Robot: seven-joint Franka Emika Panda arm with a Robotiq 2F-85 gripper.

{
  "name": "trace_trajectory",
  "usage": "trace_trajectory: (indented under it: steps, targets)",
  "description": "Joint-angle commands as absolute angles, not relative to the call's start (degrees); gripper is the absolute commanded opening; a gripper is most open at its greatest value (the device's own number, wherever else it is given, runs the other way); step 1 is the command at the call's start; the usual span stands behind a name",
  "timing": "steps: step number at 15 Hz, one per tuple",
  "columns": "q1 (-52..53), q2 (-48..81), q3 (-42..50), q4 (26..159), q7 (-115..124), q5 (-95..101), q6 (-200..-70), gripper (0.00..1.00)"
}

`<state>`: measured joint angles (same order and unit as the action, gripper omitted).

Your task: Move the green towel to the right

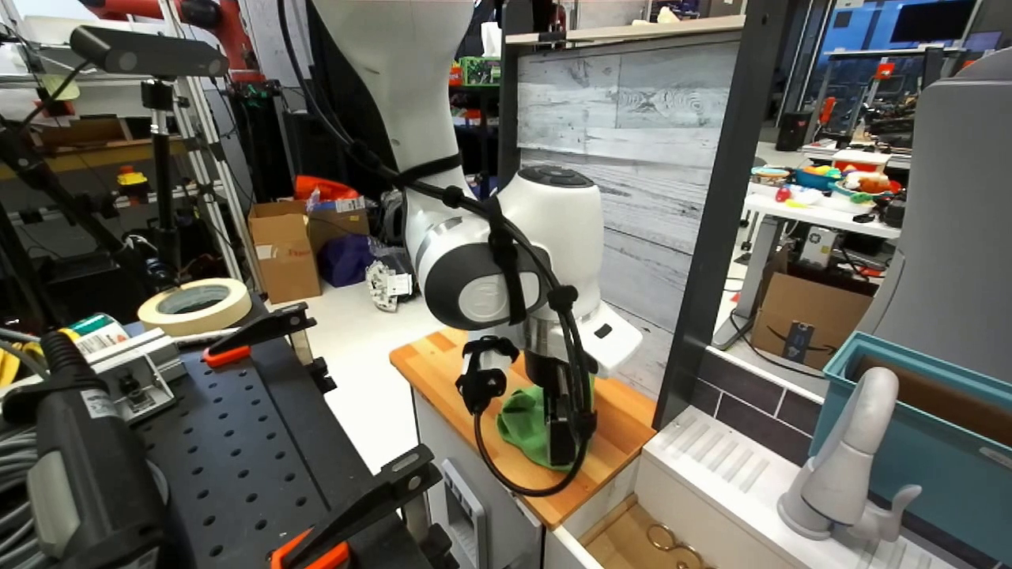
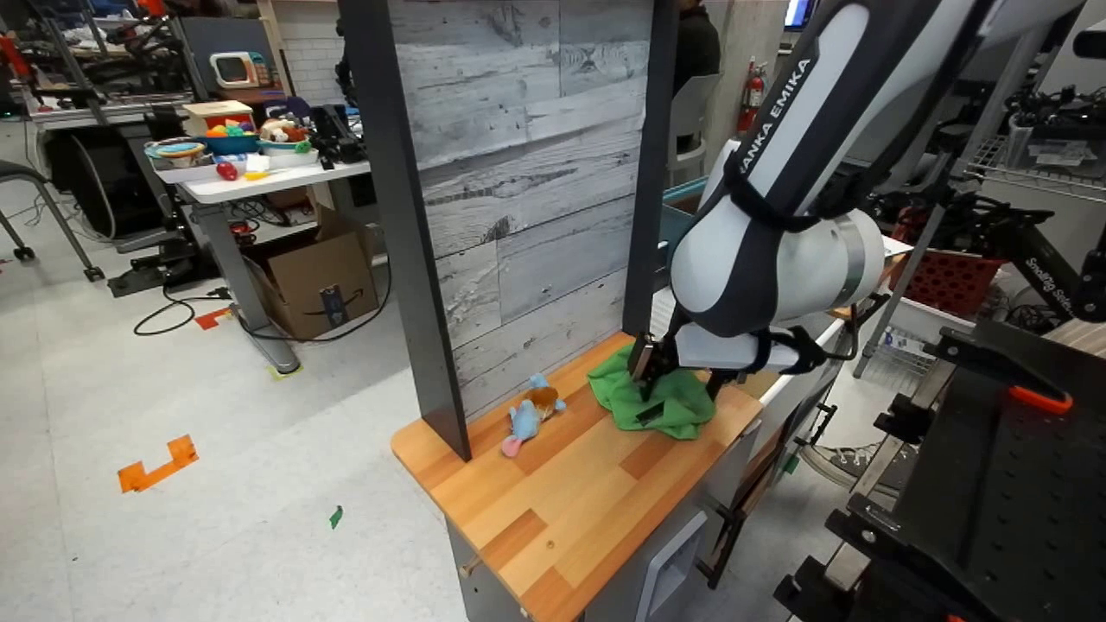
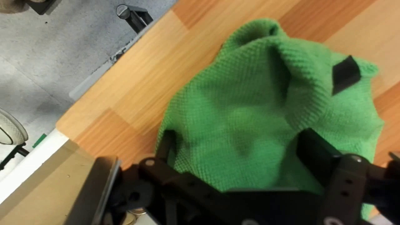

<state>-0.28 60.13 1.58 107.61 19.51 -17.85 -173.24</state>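
Note:
The green towel (image 3: 231, 97) lies crumpled on the wooden tabletop (image 3: 134, 103), with a black patch at one side. It also shows in both exterior views (image 1: 520, 423) (image 2: 678, 415). My gripper (image 3: 238, 134) is over the towel, pointing down, with its two black fingers wide apart. One finger is by the towel's edge and the other is over its middle. Towel cloth lies between them, and neither finger is closed on it. I cannot tell whether the fingertips touch the cloth. The arm hides part of the towel in both exterior views.
A light blue and brown plush toy (image 2: 524, 422) lies on the tabletop beside the grey wood-plank panel (image 2: 536, 207). A white sink unit with a grey faucet (image 1: 842, 458) and a teal bin (image 1: 909, 450) adjoin the tabletop. A black perforated bench (image 1: 237, 450) with clamps stands opposite.

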Motion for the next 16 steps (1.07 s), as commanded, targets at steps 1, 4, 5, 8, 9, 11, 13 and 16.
trace_trajectory:
  steps: [1,4,5,8,9,11,13,16]
  targets:
    - [-2.3,62.2,1.4,102.2,23.1,-20.8,-170.7,1.00]
    - [-3.3,62.5,1.3,99.8,25.3,-22.7,-169.7,1.00]
    - [-3.3,62.6,1.5,99.3,26.0,-23.0,-169.4,1.00]
    - [-0.7,60.9,4.1,100.5,28.9,-22.9,-165.3,1.00]
    - [-0.7,59.0,3.9,102.4,28.2,-22.2,-163.2,1.00]
    - [1.5,52.6,5.3,110.7,24.1,-18.7,-162.5,1.00]
    - [4.0,48.6,6.4,116.4,22.2,-16.1,-163.9,1.00]
    - [3.1,51.8,5.4,112.6,23.5,-16.9,-164.0,1.00]
